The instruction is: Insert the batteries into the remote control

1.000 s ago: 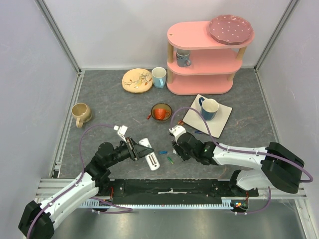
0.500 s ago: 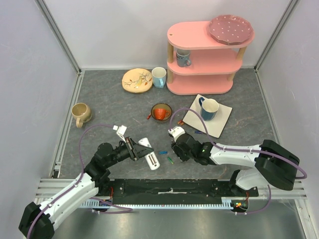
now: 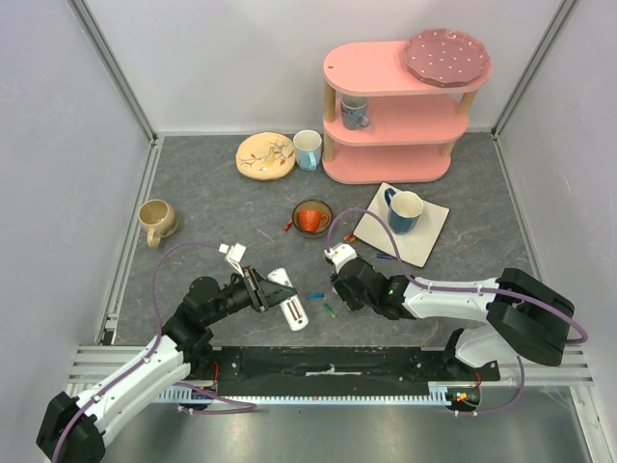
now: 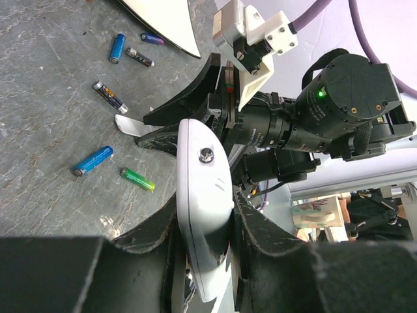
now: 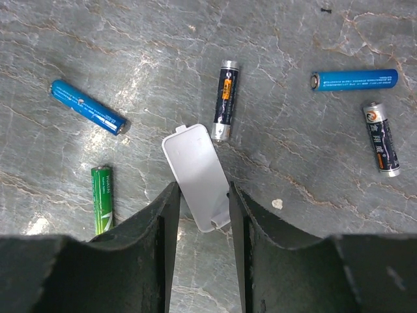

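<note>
Remote control (image 4: pixel 202 163) held up, batteries scattered beside it
The slim white remote control, rounded at its end, was clamped on edge in the left gripper (image 4: pixel 205 199), and its flat white battery cover (image 5: pixel 195 163) was being closed on by the right gripper (image 5: pixel 202 195). The batteries lay flat and apart on the grey table (image 3: pixel 193 193): one blue battery (image 5: pixel 88 107), a green battery (image 5: pixel 102 199), a dark battery (image 5: pixel 223 101), another blue one (image 5: pixel 354 79) and a second dark one (image 5: pixel 381 138).

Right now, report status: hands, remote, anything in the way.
Left hand shut on slim white plastic remote control. Right hand closing on small white plastic battery cover. Thin blue, green and dark batteries loose on grey table.
</note>
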Robot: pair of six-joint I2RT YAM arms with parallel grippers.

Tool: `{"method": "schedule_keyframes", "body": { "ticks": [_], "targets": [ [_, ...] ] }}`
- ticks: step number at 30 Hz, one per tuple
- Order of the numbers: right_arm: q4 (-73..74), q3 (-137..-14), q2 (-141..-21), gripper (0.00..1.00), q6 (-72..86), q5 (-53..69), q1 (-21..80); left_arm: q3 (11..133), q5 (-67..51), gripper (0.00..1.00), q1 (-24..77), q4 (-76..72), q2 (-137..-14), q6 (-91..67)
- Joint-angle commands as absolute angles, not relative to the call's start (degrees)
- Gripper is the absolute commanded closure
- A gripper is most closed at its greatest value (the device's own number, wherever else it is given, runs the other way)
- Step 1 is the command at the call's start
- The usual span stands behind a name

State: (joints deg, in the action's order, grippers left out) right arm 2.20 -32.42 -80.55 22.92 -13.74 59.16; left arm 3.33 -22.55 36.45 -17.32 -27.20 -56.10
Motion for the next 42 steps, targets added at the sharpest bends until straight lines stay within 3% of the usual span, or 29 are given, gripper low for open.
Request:
{"method": "schedule_keyframes", "body": {
  "ticks": [1, 6, 22, 32, 38, 42],
  "targets": [
    [2.9, -32.3, -81.0, 0.6, 24.0, -16.0, 59.3, 2.2, -21.5, 0.98, 36.2, -18.4, -26.7, -56.3],
    [3.0, -32.0, -80.0, 0.66, 24.5, -17.0, 59.4, 2.3, -21.4, 0.98, 36.2, -18.4, -27.0, -56.3],
    [5.3, -31.6, -71.5, 1.0, 26.5, -16.4, 59.4, 1.8, -21.0, 0.98, 36.2, -18.0, -25.9, -56.8],
    [0.5, -24.9, -65.4, 1.0, 35.8, -12.7, 52.9, 1.5, -21.1, 0.98, 36.2, -18.1, -25.8, -57.0],
    [-13.1, -14.9, -58.1, 1.0, 46.5, -3.3, 44.8, 1.0, -20.7, 0.98, 36.2, -19.5, -26.5, -57.5],
    [-19.8, -11.8, -60.1, 1.0, 49.9, 1.0, 42.1, 0.6, -20.7, 0.98, 36.2, -21.1, -27.6, -57.7]
  ]
}}
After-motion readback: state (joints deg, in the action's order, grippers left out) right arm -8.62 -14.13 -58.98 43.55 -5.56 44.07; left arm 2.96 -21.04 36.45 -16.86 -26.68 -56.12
